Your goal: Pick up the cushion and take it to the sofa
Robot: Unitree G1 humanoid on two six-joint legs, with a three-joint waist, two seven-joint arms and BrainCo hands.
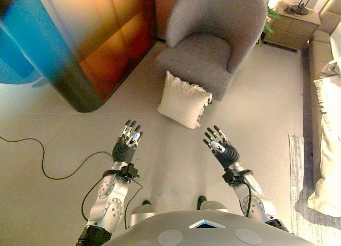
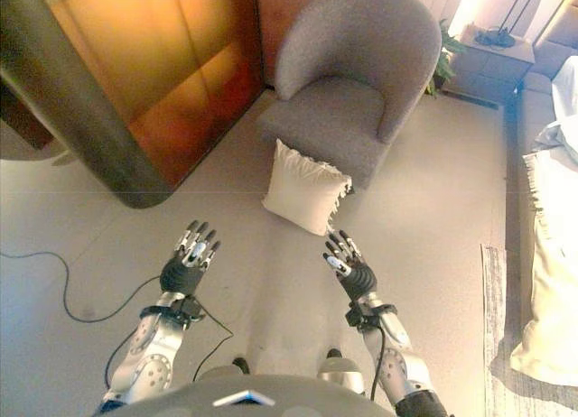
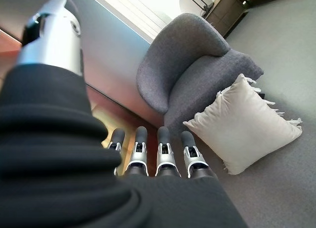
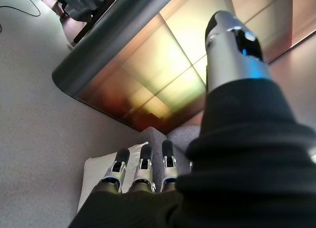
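A cream cushion (image 1: 183,99) with fringed edges stands on the floor, leaning against the front of a grey armchair (image 1: 210,43). It also shows in the left wrist view (image 3: 244,127) and partly in the right wrist view (image 4: 98,176). My left hand (image 1: 127,145) is open and empty, held above the floor short of the cushion, to its left. My right hand (image 1: 219,148) is open and empty, short of the cushion, to its right. The sofa (image 1: 325,91) runs along the right edge, with pale cushions (image 1: 327,166) on it.
A large rounded wooden cabinet (image 1: 90,49) stands at the left, close to the armchair. A wooden side table (image 1: 295,25) stands at the back right. A rug edge (image 1: 298,177) lies on the floor by the sofa.
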